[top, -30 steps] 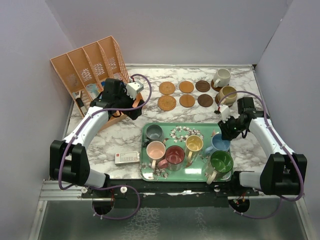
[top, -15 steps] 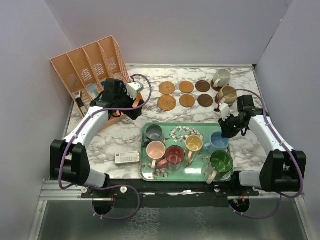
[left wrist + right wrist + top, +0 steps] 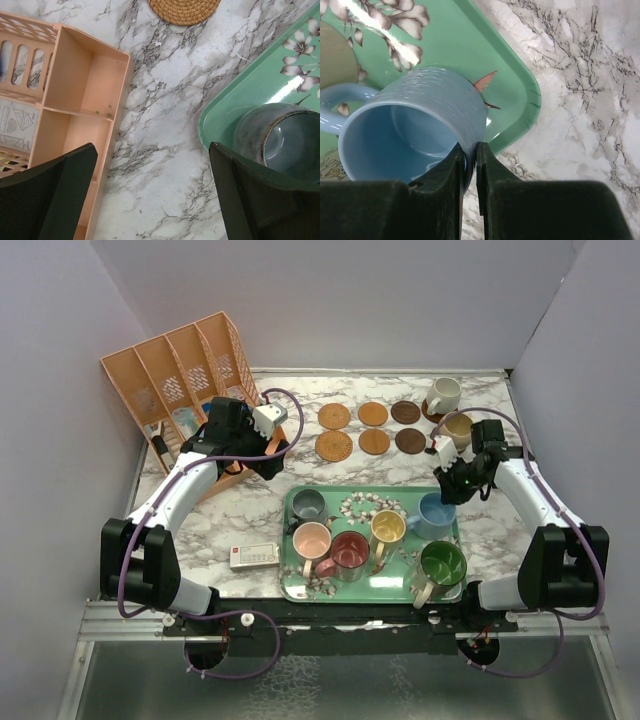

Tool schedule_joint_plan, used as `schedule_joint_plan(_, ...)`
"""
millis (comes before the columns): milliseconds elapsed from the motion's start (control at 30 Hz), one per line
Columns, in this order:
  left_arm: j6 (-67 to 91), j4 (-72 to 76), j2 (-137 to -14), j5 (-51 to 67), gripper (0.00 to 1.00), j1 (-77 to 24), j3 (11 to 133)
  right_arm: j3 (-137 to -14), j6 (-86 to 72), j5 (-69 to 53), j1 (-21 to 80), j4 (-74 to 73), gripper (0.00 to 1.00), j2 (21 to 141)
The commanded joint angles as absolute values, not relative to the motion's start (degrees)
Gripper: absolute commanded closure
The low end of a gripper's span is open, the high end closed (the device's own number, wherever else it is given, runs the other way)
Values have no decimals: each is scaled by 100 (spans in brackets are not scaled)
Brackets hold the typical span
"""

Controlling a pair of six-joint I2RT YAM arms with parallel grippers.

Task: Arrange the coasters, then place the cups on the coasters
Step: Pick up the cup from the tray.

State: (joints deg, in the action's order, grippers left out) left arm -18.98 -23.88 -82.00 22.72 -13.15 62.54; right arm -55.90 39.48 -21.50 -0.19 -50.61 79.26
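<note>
Right gripper is pinched on the blue mug, one finger inside the rim and one outside, with the wall squeezed between them. That mug is at the right edge of the green tray, near its far right corner. Left gripper is spread wide with nothing between its fingers. It hovers over the tabletop between the orange file rack and the tray's left edge.

Inside the tray, from above: grey mug at the far left corner, pink mug and dark red mug toward the near edge, yellow mug in the middle, green mug at the near right corner.

At the tabletop's far right corner, the cream mug and tan mug each stand on a dark coaster. Six bare coasters lie just beside them in two rows of three. A small white box lies left of the tray.

Only the right wrist view shows the pinch on the rim; from above the gripper body hides it. The left wrist view alone shows a printed sheet in one rack slot.
</note>
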Motion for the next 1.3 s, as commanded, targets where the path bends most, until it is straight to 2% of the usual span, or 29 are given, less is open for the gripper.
schedule_joint_plan(0,-1909,-2272,-8215,2352,1,-1335,6193,-5887,4051,-2361,59,-4878,90,7979)
schedule_joint_plan(233,-1916,-2271,-8240,2386,1,-1336,6205,-6218,4243,-2235,70,-5035,99,7948)
schedule_joint_plan(467,-1931,-2268,-8186,2369,1,-1333,6192,-7035,4477,-2085,70,-5260,99,8183)
schedule_joint_plan(833,-1909,-2272,-8166,2435,1,-1335,6205,-9156,4594,-2539,220,-5694,99,9280)
schedule_joint_plan(1267,-1949,-2270,-8107,2444,1,-1335,6170,-12168,4589,-2594,393,-5898,99,11441)
